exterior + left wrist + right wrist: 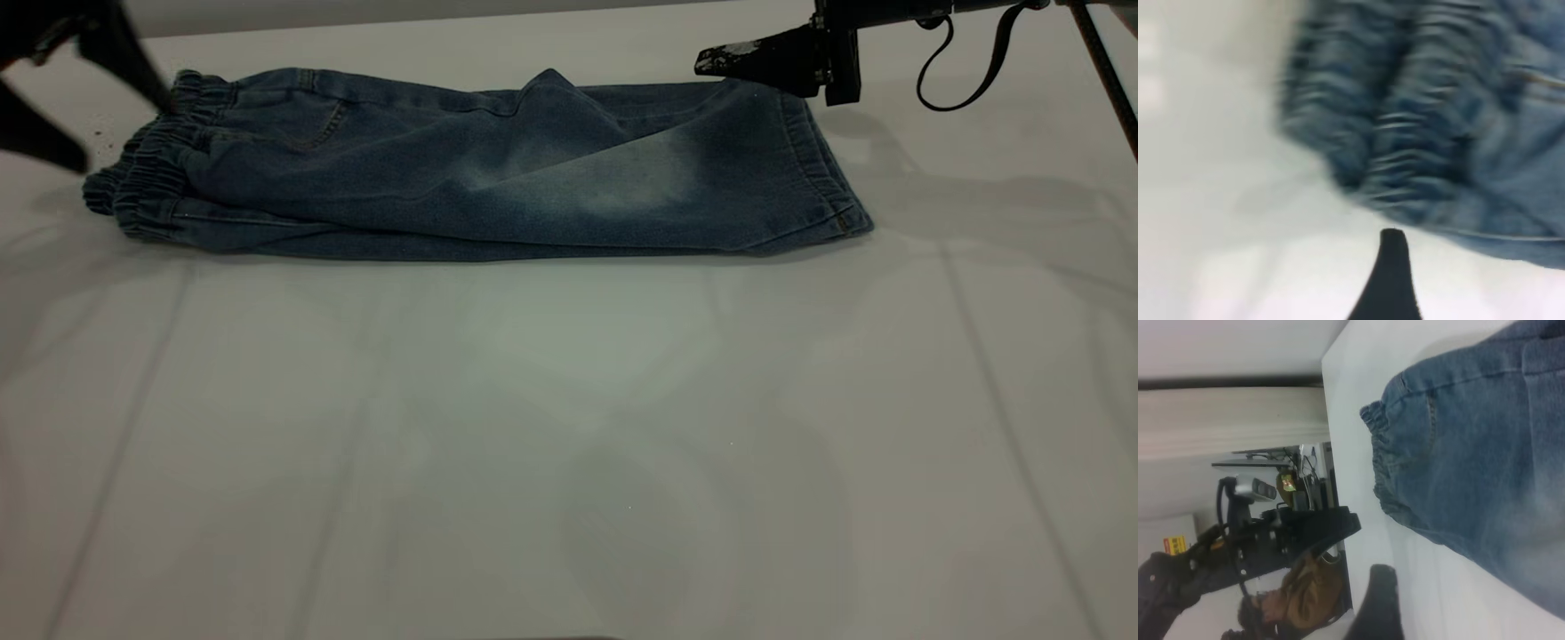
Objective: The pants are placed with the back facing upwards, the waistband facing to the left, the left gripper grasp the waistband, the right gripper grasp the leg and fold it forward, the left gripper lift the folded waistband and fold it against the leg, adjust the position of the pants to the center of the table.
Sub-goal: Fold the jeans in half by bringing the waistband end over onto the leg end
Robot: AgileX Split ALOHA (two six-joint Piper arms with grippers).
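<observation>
The pants (498, 178) lie along the back of the table (569, 427), folded lengthwise. The gathered waistband (151, 169) points left. The leg (658, 173) with its pale faded patch lies on top and reaches right to the hem (827, 178). My left gripper (124, 133) is at the waistband, open, with one finger (147, 76) above the ruffles and the other finger (53, 147) out over the table. The left wrist view shows the blurred waistband (1405, 133) beyond one fingertip (1391, 267). My right gripper (711, 64) hovers open just behind the hem, holding nothing.
The wide white tabletop spreads in front of the pants. In the right wrist view the waistband (1391, 473) lies near the table's far edge (1331, 453). Beyond that edge are black equipment (1271, 533) and a person in a brown jacket (1305, 593).
</observation>
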